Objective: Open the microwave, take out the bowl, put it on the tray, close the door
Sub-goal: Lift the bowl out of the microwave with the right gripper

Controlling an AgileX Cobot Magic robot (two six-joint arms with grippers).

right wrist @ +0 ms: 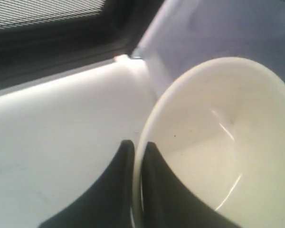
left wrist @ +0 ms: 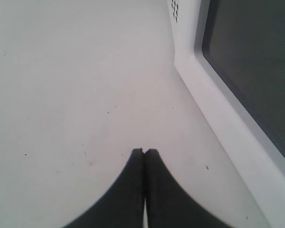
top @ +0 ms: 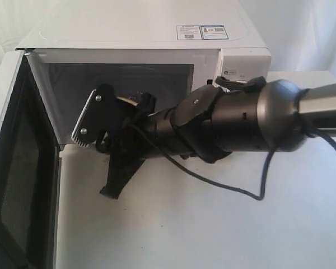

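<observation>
microwave [top: 140,33] stands on the worktop [top: 213,224]. door [top: 11,168] swung wide open at the left. right arm [top: 241,123] reaches across the front of the open cavity. right hand [right wrist: 137,148] is closed on the bowl [right wrist: 218,142], one finger inside the rim and one outside, the rim pinched between them. bowl is cream-white with a glossy inside, at the cavity mouth near the door's mesh-lined face. whether it rests on a surface cannot be told. left hand [left wrist: 144,153] is closed, fingertips touching, holding nothing, low over the worktop just beside the door's dark window. black cable [top: 229,185] hangs from the right arm.
</observation>
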